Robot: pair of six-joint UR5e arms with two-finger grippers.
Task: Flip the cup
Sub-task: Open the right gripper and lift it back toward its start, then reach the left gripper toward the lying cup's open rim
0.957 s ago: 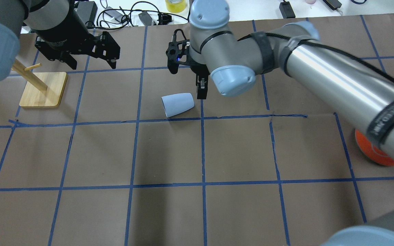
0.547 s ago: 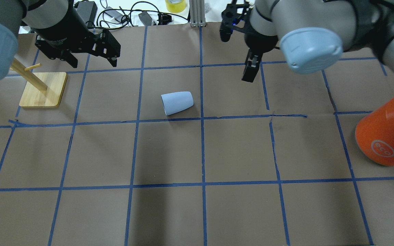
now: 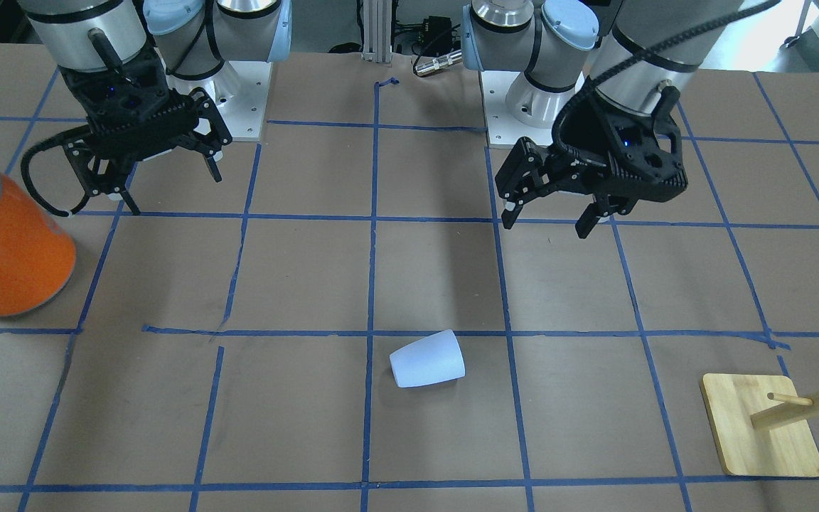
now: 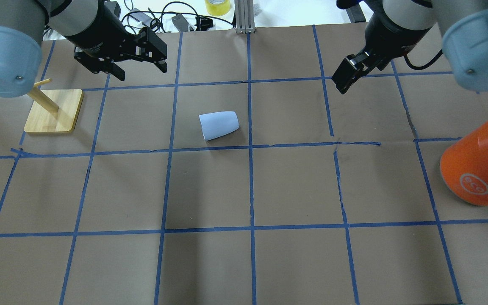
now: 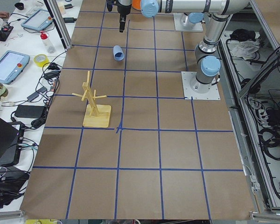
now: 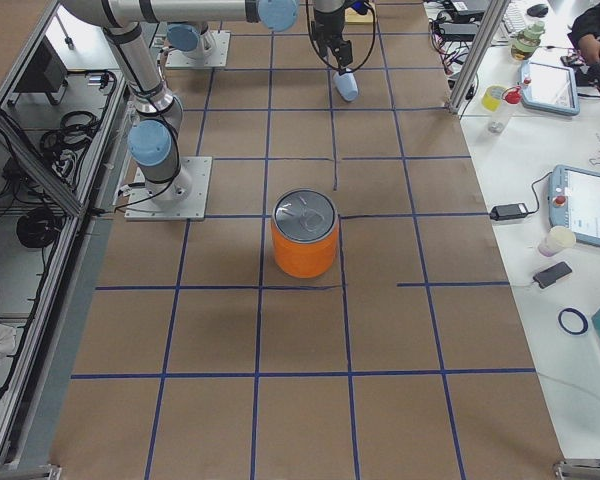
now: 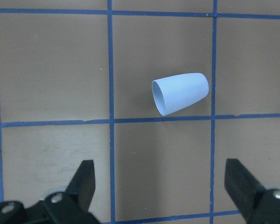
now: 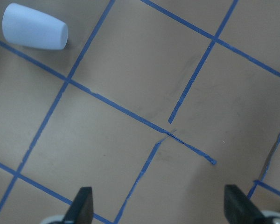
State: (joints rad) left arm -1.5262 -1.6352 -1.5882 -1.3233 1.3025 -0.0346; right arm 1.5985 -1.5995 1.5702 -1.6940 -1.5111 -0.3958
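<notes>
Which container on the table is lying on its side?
The small pale blue cup: it lies tipped over, while the orange canister stands upright with its silver lid on top.

Looking straight down past the left gripper (image 7: 158,172), its two black fingers (image 7: 85,183) stand wide apart at the bottom edge, with nothing between them but brown worktop (image 7: 51,70). Up ahead there's the cup (image 7: 181,93), pale blue and lying on its side, open mouth turned left, narrower base pointing right. Its rim rests just above a horizontal blue tape line (image 7: 51,124), and the base stops just short of a vertical strip on the right. Cup and fingers are well apart.
</notes>
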